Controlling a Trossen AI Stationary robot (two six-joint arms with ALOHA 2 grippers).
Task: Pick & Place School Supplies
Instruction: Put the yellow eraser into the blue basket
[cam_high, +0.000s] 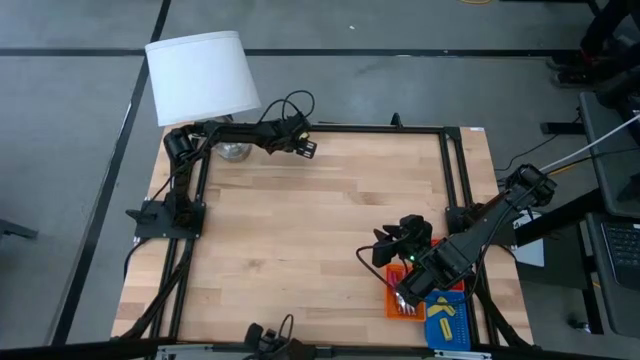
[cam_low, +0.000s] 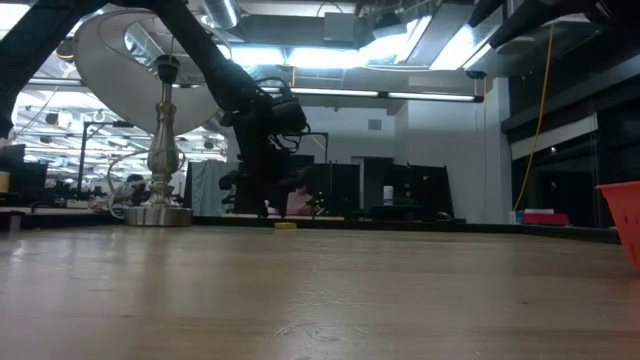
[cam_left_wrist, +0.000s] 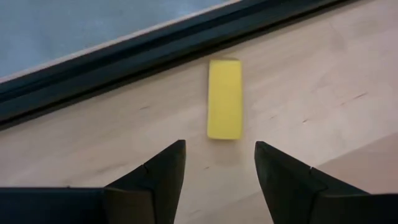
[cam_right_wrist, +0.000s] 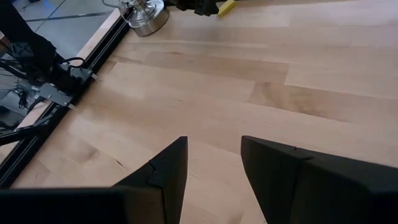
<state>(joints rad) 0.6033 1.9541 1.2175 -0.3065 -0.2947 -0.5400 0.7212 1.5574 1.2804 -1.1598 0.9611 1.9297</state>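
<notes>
A small plain yellow block (cam_left_wrist: 224, 98) lies flat on the wood close to the black rail at the table's far edge; it also shows in the low view (cam_low: 285, 226) and far off in the right wrist view (cam_right_wrist: 227, 6). My left gripper (cam_left_wrist: 219, 155) is open, its fingers just short of the block's near end and not touching it; from above it is near the lamp (cam_high: 305, 148). My right gripper (cam_right_wrist: 214, 155) is open over bare wood, at the table's right side (cam_high: 395, 242) beside the trays. Yellow packs (cam_high: 441, 312) lie in the blue tray.
A white-shaded lamp (cam_high: 200, 75) on a metal base (cam_low: 158, 213) stands at the far left corner, close to my left arm. An orange mesh tray (cam_high: 392, 308) and a blue one (cam_high: 455, 335) sit at the near right corner. A black rail (cam_left_wrist: 124, 59) runs along the far edge.
</notes>
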